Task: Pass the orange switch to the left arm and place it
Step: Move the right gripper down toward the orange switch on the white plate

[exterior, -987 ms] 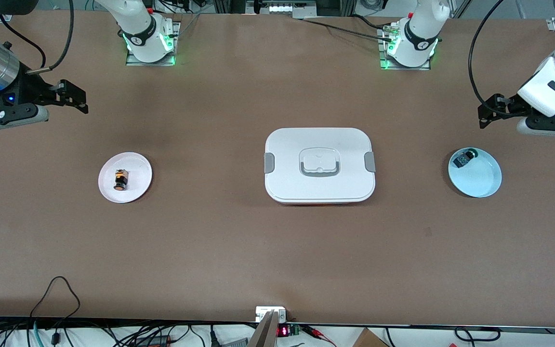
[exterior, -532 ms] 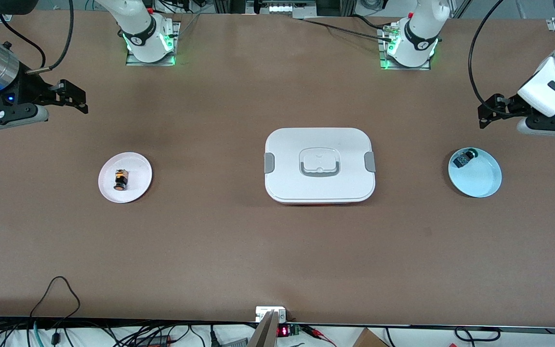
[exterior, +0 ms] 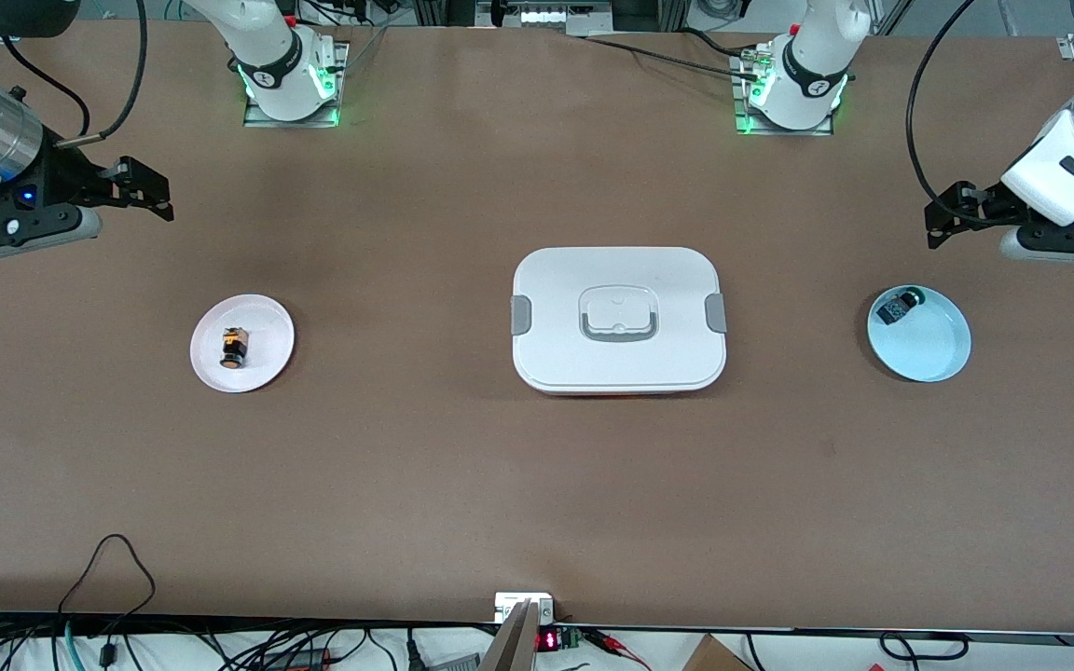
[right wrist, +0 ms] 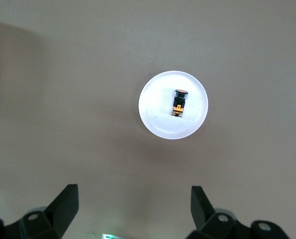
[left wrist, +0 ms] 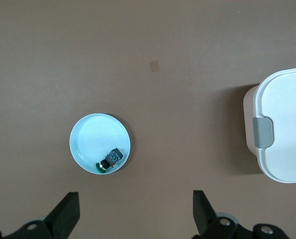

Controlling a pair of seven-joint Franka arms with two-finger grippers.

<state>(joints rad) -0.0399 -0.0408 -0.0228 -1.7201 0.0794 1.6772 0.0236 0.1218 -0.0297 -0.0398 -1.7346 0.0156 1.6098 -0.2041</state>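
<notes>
The orange switch (exterior: 233,348) lies on a small white plate (exterior: 262,321) toward the right arm's end of the table; it also shows in the right wrist view (right wrist: 179,103). The white lidded box (exterior: 618,319) stands mid-table, its edge in the left wrist view (left wrist: 282,127). My right gripper (exterior: 147,189) is open and empty, up in the air over bare table beside the white plate (right wrist: 158,117). My left gripper (exterior: 952,214) is open and empty, over bare table beside a pale blue plate (exterior: 930,349).
The pale blue plate (left wrist: 90,137) holds a small black-and-grey part with a green tip (exterior: 898,304), also seen in the left wrist view (left wrist: 109,160). The arm bases (exterior: 287,79) stand along the table edge farthest from the front camera. Cables lie along the nearest edge.
My right arm's wrist has shifted slightly downward in the front view. The left arm, the switch and the box have not moved.
</notes>
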